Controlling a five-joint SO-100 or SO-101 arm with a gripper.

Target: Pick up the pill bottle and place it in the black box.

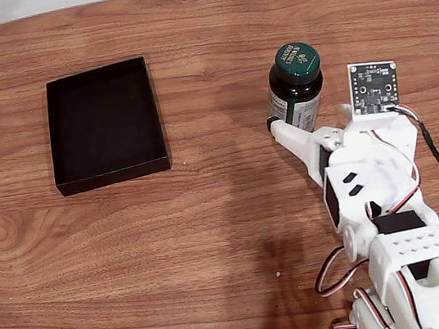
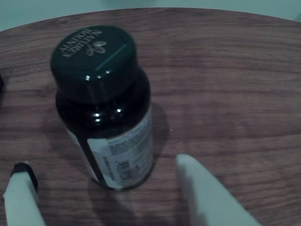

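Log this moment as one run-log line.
phase: approach | tool: open, straddling pill bottle | bottle: upright on table | black box: empty

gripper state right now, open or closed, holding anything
Gripper: open, holding nothing; its fingers sit either side of the upright pill bottle, not clamped on it.

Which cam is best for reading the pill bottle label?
Wrist view: the pill bottle fills much of the picture, with its white label and cap print facing the camera, between the open end effector fingers. In the fixed view the bottle is small, and only a sliver of label shows.
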